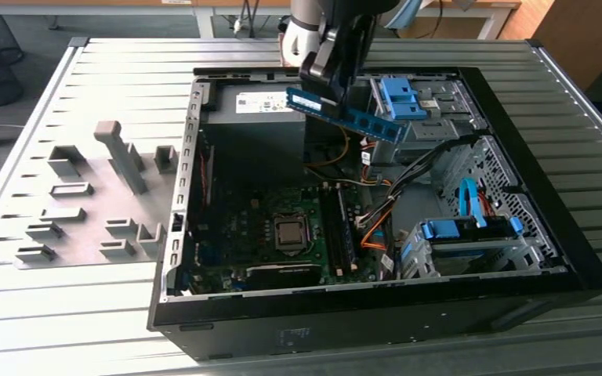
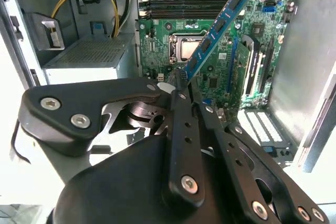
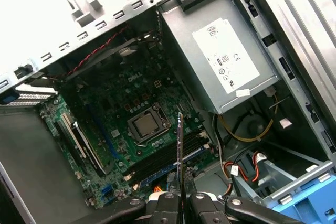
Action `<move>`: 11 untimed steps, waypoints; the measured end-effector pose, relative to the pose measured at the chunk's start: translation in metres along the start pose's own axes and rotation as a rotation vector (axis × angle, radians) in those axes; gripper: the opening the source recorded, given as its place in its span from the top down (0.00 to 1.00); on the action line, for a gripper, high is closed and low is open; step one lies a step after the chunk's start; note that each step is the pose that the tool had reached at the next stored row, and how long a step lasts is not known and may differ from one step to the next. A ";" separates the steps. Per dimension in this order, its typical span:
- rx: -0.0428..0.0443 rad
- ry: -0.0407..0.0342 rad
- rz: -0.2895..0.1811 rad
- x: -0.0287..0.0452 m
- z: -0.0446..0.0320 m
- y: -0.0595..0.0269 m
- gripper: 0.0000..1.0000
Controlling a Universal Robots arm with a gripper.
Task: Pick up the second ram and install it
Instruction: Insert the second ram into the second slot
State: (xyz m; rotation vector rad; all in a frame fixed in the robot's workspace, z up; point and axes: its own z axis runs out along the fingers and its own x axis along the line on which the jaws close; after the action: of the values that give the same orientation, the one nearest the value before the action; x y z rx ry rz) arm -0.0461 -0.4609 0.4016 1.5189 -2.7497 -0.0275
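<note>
While tool (image 1: 322, 92) clamps second ram (image 1: 369, 122) over open case (image 1: 385, 313), slatted table (image 1: 81, 313) bears grey holders (image 1: 123, 157).

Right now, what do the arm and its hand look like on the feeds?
The hand is matt black: two slim, flat fingers on bar-shaped links, pinned with silver hex-socket screws and set on a rounded black body. In the exterior view the arm has a rounded white-and-grey segment just above the black hand.
</note>
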 end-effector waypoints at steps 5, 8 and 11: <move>0.0007 -0.0012 0.082 0.0000 0.0011 0.0000 0.86; 0.0012 -0.0019 0.131 0.0000 0.0017 0.0000 0.86; 0.0017 -0.0025 0.183 0.0000 0.0025 0.0000 0.86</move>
State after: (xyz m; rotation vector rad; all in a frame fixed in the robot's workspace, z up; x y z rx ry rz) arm -0.0461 -0.4609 0.3991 1.2620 -2.8782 -0.0270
